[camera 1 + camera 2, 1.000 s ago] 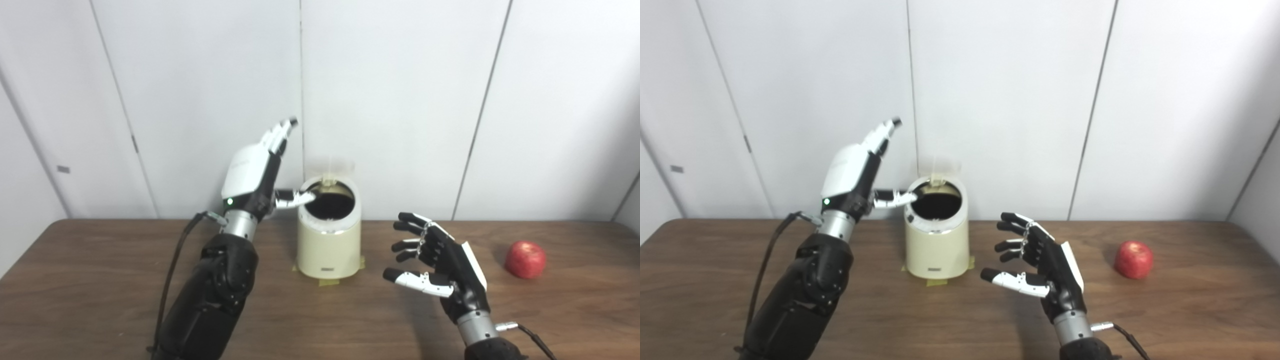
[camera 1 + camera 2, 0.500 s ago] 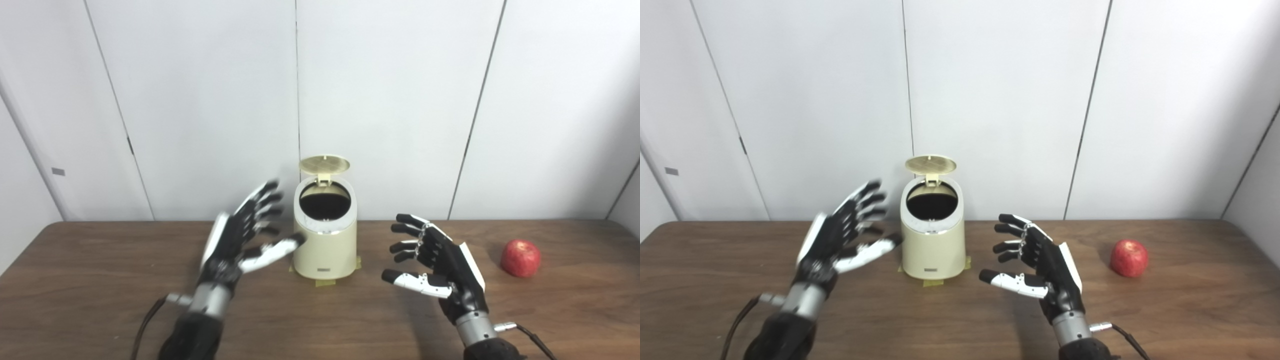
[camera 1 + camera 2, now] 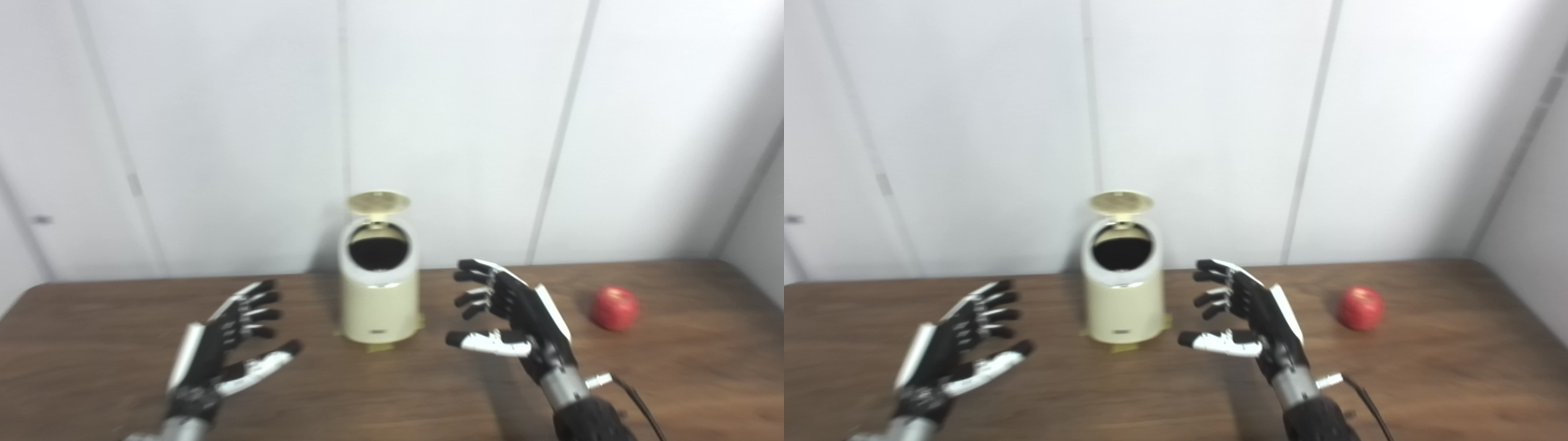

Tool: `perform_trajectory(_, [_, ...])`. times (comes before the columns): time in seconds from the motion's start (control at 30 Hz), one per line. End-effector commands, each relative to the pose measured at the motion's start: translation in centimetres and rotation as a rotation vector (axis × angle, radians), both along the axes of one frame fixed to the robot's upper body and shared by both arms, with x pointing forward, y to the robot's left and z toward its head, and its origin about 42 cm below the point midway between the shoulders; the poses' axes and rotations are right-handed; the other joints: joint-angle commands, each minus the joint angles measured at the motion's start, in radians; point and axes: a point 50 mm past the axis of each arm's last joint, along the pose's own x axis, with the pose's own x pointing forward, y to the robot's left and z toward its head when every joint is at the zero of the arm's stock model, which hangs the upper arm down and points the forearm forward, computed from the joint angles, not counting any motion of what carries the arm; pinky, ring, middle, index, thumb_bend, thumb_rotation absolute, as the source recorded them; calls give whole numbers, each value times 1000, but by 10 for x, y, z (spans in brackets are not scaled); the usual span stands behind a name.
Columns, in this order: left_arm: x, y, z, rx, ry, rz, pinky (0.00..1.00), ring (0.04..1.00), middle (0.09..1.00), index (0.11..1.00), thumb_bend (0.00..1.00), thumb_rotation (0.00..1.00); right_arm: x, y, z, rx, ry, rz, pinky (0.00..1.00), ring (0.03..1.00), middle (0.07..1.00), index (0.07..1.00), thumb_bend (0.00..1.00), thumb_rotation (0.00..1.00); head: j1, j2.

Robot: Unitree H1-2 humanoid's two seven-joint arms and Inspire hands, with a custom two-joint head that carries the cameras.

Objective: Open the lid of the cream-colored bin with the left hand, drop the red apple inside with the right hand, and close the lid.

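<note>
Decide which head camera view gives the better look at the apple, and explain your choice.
The left eye view is slightly better: the apple looks a little sharper there, with its top dimple faintly visible. The right eye view shows the same apple whole and unblocked on the table, only blurrier. Neither view hides it.

No readable text, brand, number or sign appears anywhere. A small dark label on the front of the bin (image 3: 380, 288) is too blurred to read.

light: bright, even | shadows: soft, faint | blur: slight motion blur throughout | glare: none
</note>
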Motion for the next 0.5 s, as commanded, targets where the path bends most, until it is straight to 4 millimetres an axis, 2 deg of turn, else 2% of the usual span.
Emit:
perform_trajectory(0.0, [10,7,18,-6,-85,-13,660,742,795,834,720,134,16,-23,46,-112,-150,-34,474,594,737,740,831,207,-27,-9])
perform_trajectory(0.1, [12,14,18,-6,-82,-9,659,750,801,845,706,132,19,-44,80,-371,-235,-169,495,605,743,733,846,222,-90,-31])
perform_trajectory(0.23, [17,21,18,2,-89,-18,659,768,818,855,669,88,16,-69,116,-713,-310,-323,567,654,710,725,843,168,-152,-46])
perform_trajectory(0.33, [20,25,17,17,-84,-14,658,767,813,852,672,96,16,-97,138,-888,-229,-420,560,688,742,755,851,218,-176,-47])
perform_trajectory(0.47, [21,26,20,24,-79,-11,656,763,809,850,657,49,15,-129,159,-1007,-87,-484,647,796,846,823,862,229,-189,-43])
